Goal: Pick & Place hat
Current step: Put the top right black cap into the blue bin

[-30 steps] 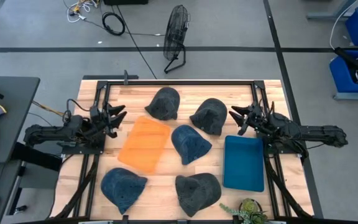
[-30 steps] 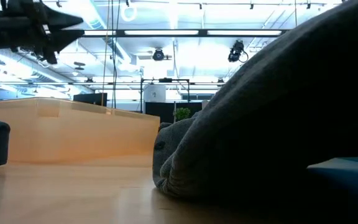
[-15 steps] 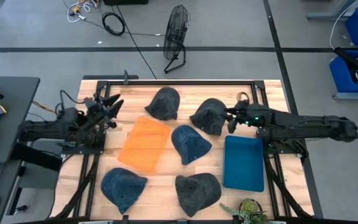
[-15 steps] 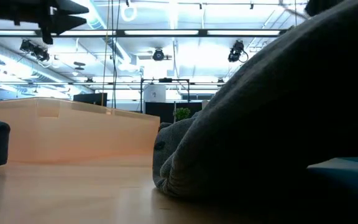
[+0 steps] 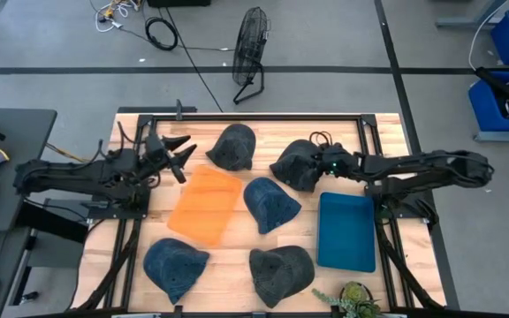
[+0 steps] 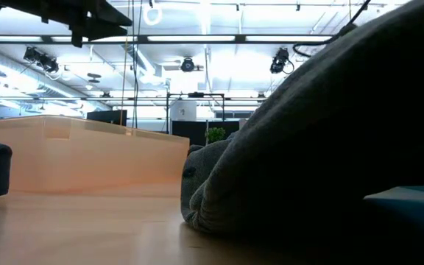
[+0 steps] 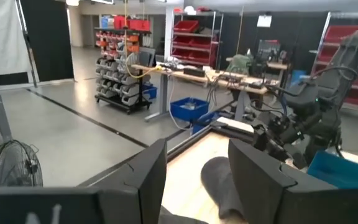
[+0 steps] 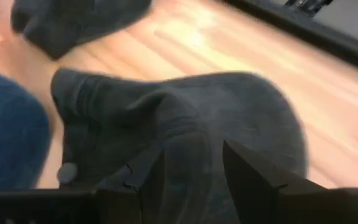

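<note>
Several hats lie crown up on the wooden table: dark grey ones [image 5: 234,146] [image 5: 294,165] [image 5: 281,274] and blue ones [image 5: 270,203] [image 5: 175,265]. My right gripper [image 5: 315,164] is open and reaches from the table's right side over the right-hand far dark grey hat [image 8: 185,124], which fills the right wrist view; its fingers [image 8: 247,174] stand low over the crown. My left gripper [image 5: 180,150] is open in the air beyond the orange tray's [image 5: 206,203] far left corner, pointing at the far dark grey hat [image 7: 219,186]. My right gripper has its open fingers over the crown of the dark grey hat [image 8: 191,155], coming from the table's right side and slanting down. Whether they touch the cloth, I cannot tell. The hat lies on the table.
A teal tray [image 5: 346,230] lies at the right, just near the right arm. A small plant [image 5: 352,300] stands at the near edge. A black frame [image 5: 254,117] runs along the far edge. In the low view a grey hat [image 6: 330,147] blocks the right half.
My right gripper has reached toward the table's left, from beside the frame to over the right-hand far dark grey hat. My left gripper has moved toward the far edge, then right toward the other far dark grey hat. No hat has moved.
</note>
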You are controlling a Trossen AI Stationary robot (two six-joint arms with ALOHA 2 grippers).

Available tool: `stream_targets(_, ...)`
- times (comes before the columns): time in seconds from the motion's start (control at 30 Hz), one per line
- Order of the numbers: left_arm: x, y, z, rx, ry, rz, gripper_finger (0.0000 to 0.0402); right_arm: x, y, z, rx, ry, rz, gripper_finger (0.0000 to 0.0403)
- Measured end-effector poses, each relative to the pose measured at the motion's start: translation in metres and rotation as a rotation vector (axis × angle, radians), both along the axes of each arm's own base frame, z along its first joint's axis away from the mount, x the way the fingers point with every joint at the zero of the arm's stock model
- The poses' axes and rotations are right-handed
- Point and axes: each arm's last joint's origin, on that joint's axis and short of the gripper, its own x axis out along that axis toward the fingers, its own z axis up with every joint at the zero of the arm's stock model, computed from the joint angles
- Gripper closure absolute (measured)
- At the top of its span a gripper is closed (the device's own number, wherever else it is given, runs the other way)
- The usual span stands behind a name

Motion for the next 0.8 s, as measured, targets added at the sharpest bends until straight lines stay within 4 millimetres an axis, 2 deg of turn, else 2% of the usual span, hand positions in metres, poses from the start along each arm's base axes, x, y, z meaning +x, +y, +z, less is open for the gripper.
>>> stream_targets(0.1,0.004,0.0,-0.003,-0.027,0.001,-0.001,0.0225,0.005,-0.001,-0.006,0.004,0.011,0.034,0.0238)
stream_targets(0.3,0.005,0.0,-0.003,-0.038,-0.002,-0.001,0.0225,0.006,-0.005,-0.018,-0.027,0.092,-0.029,0.0254)
stream_targets(0.4,0.005,0.0,-0.003,-0.039,-0.01,-0.001,0.0225,0.005,-0.007,-0.021,-0.01,0.099,-0.046,0.0289)
stream_targets(0.53,0.005,0.0,-0.002,-0.041,-0.016,-0.001,0.0225,0.005,-0.007,-0.018,-0.015,0.086,-0.029,0.0364)
stream_targets(0.6,0.005,0.0,-0.002,-0.041,-0.017,-0.001,0.0225,0.005,-0.006,-0.012,-0.042,0.088,0.007,0.0391)
stream_targets(0.67,0.005,0.0,-0.002,-0.041,-0.017,-0.001,0.0225,0.008,-0.007,0.001,-0.061,0.102,0.037,0.0388)
stream_targets(0.8,0.005,0.0,-0.002,-0.041,-0.017,-0.001,0.0225,0.014,-0.007,0.047,-0.09,0.148,0.085,0.0389)
